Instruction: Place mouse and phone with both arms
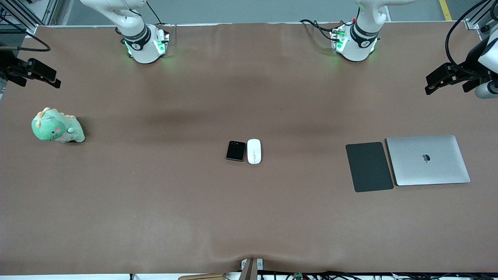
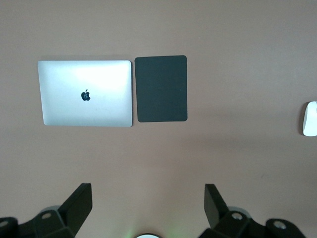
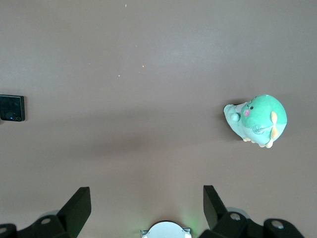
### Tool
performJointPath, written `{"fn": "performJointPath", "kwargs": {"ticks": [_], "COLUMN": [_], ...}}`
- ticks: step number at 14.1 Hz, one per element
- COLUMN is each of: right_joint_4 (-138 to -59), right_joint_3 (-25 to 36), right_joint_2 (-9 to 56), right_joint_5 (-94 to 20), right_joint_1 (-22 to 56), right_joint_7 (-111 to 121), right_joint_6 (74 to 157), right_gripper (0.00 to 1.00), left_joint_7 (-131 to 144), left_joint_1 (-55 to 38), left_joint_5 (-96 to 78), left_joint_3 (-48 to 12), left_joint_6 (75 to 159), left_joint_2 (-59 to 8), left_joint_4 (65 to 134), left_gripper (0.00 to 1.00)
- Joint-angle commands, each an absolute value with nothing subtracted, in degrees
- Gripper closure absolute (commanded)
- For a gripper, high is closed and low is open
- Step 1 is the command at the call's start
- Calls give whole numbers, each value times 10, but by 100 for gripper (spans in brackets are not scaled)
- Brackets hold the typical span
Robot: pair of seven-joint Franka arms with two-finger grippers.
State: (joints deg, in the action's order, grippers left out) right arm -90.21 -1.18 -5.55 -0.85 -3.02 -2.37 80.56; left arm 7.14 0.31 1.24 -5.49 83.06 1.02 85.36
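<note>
Apple logo on the silver laptop [image 1: 428, 160] lid; no readable text.

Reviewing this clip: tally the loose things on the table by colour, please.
Black or dark grey: 2, the phone and the mat
White: 1, the mouse
Silver: 1, the laptop
Green: 1, the plush toy
Total: 5

You see: mouse [image 1: 254, 151] glossy white plastic | phone [image 1: 235, 151] glossy black | laptop [image 1: 428, 160] brushed metal | worktop [image 1: 249, 217] matt brown.

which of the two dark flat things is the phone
The phone is the small glossy black slab touching the mouse; the larger matte grey mat lies beside the laptop.
</note>
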Motion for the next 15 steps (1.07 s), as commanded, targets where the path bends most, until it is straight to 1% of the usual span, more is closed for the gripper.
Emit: {"fn": "performJointPath", "kwargs": {"ticks": [1, 2, 4, 6, 8, 12, 15], "right_joint_4": [-903, -903, -906, -909, -908, -911, -920], "right_joint_3": [-20, -18, -19, -18, -15, -16, -18], "right_joint_2": [-81, -90, -77, -67, -65, -63, -50], "right_joint_5": [-10, -10, -13, -17, -18, -18, -18], "right_joint_1": [-40, -40, -41, -45, -69, -65, -60], "right_joint_7": [-29, -28, -16, 24, 32, 31, 25], "right_joint_6": [797, 799, 834, 842, 872, 850, 850], "right_gripper": [0, 0, 0, 0, 0, 0, 0], "left_joint_7": [74, 75, 76, 79, 76, 83, 131], "left_joint_1": [5, 5, 3, -1, 3, -5, -28], "left_joint_5": [4, 4, 4, 9, 8, 2, 2], "left_joint_3": [-55, -55, -55, -57, -57, -62, -90], "left_joint_6": [826, 826, 826, 826, 826, 826, 827], "left_joint_2": [9, 8, 7, 7, -3, -9, -33], "left_joint_4": [846, 846, 846, 846, 840, 843, 845], "left_gripper": [0, 0, 0, 0, 0, 0, 0]}}
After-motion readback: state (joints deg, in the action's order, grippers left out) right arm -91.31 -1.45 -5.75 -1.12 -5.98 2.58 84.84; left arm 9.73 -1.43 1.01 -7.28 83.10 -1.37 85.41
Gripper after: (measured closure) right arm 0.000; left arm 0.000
